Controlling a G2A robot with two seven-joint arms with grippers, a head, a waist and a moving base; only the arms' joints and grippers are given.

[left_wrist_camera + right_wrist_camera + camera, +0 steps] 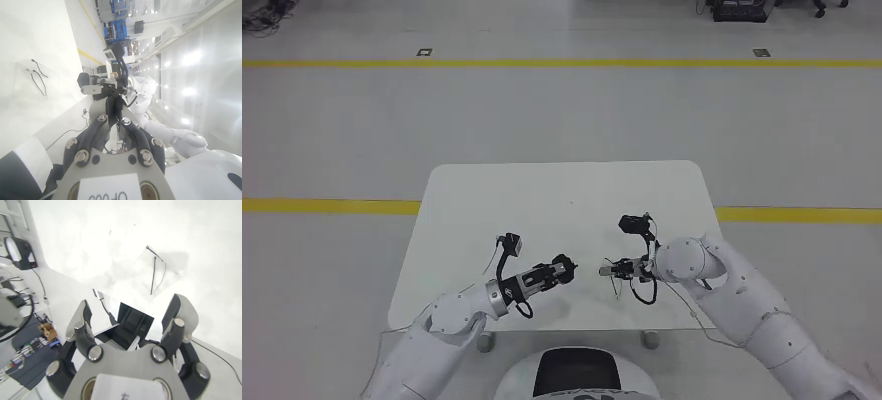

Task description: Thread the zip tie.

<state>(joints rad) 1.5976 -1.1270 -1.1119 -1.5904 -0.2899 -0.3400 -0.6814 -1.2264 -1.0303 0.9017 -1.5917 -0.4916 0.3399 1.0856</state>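
My left tool (pixel 113 103) is closed, my right tool (pixel 130 300) spread wide. The thin black plastic zip ties (pixel 157 273) lie close together, so I might grab two at once.

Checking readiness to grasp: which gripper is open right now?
The right gripper: its fingers stand wide apart, whereas the left gripper has its black pads closed together.

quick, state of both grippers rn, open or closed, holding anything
Left gripper: closed, with something black between its fingers.
Right gripper: open and empty.
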